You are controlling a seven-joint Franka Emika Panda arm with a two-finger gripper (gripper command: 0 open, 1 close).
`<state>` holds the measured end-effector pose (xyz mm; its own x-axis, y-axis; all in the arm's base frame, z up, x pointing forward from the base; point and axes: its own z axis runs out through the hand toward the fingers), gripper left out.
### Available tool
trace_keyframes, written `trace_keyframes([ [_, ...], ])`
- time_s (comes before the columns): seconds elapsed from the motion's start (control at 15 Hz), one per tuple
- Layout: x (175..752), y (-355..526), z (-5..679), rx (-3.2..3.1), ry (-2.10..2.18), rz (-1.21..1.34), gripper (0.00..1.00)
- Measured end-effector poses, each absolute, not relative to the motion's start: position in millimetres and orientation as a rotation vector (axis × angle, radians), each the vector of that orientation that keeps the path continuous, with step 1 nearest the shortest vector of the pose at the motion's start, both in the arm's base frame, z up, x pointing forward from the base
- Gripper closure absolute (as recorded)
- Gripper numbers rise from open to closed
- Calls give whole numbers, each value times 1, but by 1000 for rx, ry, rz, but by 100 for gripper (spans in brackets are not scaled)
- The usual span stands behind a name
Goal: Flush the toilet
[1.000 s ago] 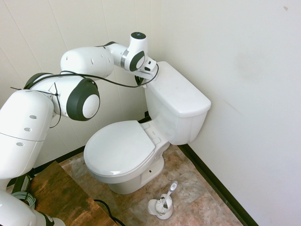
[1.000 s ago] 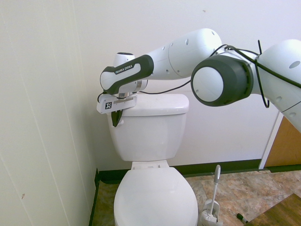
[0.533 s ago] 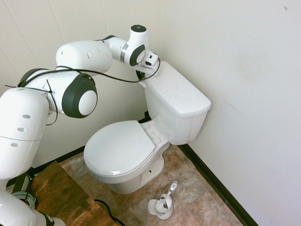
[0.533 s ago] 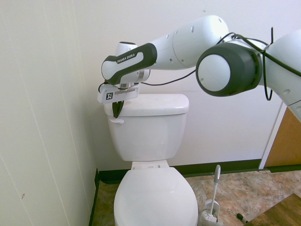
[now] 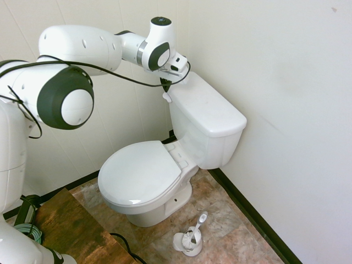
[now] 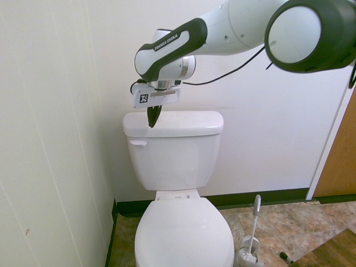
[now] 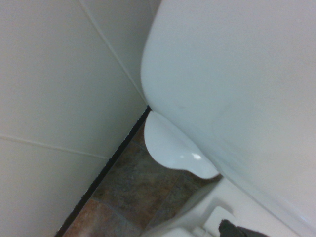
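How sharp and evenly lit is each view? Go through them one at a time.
First exterior view: sharp, soft even light, faint shadow beside the toilet. Second exterior view: sharp, the claw dark against the white tank lid. Wrist view: soft focus, a small glare spot on the flush lever.

Tile floor (image 5: 231, 220), toilet (image 5: 165, 170), brush holder (image 5: 188, 241) beside

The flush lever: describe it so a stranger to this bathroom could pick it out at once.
Start at the white toilet against the back wall and go up to its boxy tank. Just under the flat tank lid, at the front corner nearest the panelled side wall, sits the flush lever. It is the only small white paddle sticking out from the tank's smooth face.
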<state>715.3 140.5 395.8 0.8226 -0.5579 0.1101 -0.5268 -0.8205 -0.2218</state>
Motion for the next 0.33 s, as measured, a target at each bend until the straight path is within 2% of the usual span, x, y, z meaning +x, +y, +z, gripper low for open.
trace_keyframes([
  [0.33, 668, 100, 410, -2776, 916, -222, 100],
])
